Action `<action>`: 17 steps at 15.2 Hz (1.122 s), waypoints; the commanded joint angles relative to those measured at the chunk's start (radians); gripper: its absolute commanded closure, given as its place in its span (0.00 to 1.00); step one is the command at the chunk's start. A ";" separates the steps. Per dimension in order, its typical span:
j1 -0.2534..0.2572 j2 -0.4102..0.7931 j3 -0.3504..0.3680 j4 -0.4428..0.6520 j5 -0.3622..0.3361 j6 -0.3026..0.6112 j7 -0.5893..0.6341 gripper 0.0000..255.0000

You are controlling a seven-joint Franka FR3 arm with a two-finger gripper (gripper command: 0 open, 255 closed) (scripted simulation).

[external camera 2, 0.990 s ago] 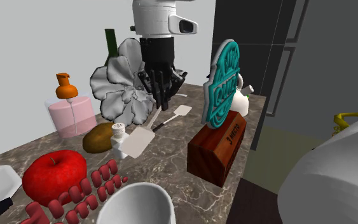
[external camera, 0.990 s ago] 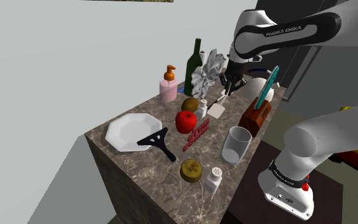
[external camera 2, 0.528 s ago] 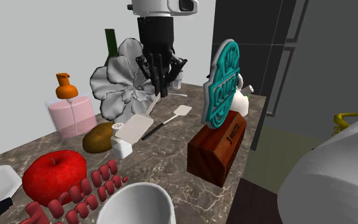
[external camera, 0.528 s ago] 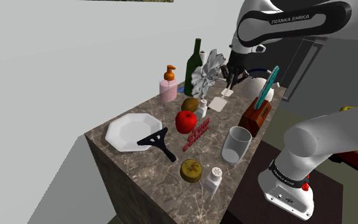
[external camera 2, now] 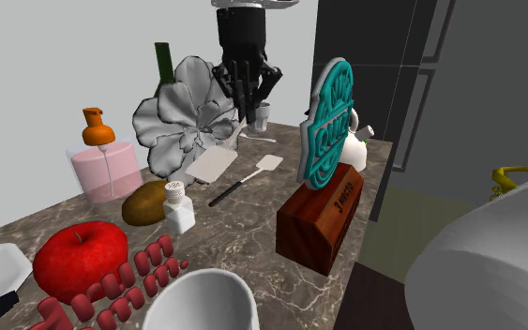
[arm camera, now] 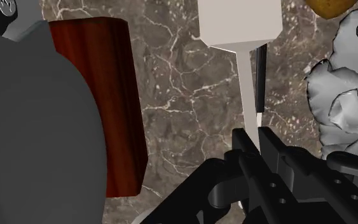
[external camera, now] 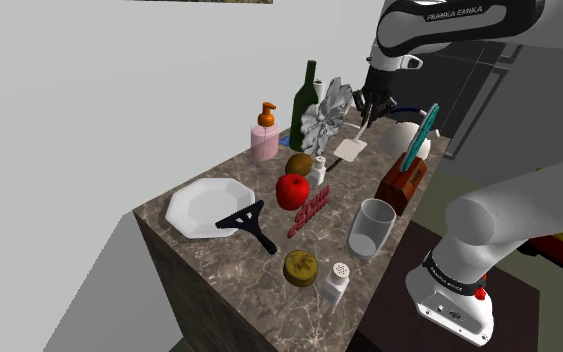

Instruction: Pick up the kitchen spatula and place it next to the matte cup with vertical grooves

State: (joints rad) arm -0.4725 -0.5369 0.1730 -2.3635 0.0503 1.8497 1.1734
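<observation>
Shoulder view: the gripper (external camera: 366,103) sits high over the far end of the surface (external camera: 224,275), clamped on the thin handle of the spatula (external camera: 350,150). The blade hangs below it, clear of the marble, between the grey flower ornament (external camera: 326,115) and the wooden block (external camera: 401,183) that carries a teal sign (external camera: 427,125). The cup (external camera: 372,228), greyish, stands at the far end of the surface, just behind the gripper; its grooves are not legible here. Risks, as I judge them: the hold is near the handle's end, so the blade could pivot or slip during the carry. The path toward the cup leads away from the block and the apple (external camera: 292,190). A hard set-down beside the cup could tip it or nudge it off the edge. Second exterior view: the fingers are pinched narrow around the top of the handle. The spatula slants down toward the second exterior view's left, its blade in the air just in front of the ornament. A white shaker (external camera 2: 178,206) and a smaller dark-handled utensil (external camera 2: 248,178) sit on the surface near it. Wrist view: the handle runs straight out from between the fingers, both touching it. The spatula is plain off-white, with a flat squarish blade, rounded corners and a short taper into a slim handle. No slots are visible, and the material cannot be told.
</observation>
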 commanded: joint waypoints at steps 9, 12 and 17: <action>-0.087 0.274 -0.112 0.229 -0.072 0.046 -0.158 1.00; -0.108 0.364 -0.141 0.321 -0.082 0.045 -0.203 1.00; -0.141 0.523 -0.182 0.501 -0.086 0.027 -0.277 1.00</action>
State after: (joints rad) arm -0.6065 -0.0574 -0.0007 -1.9120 -0.0353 1.8818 0.9127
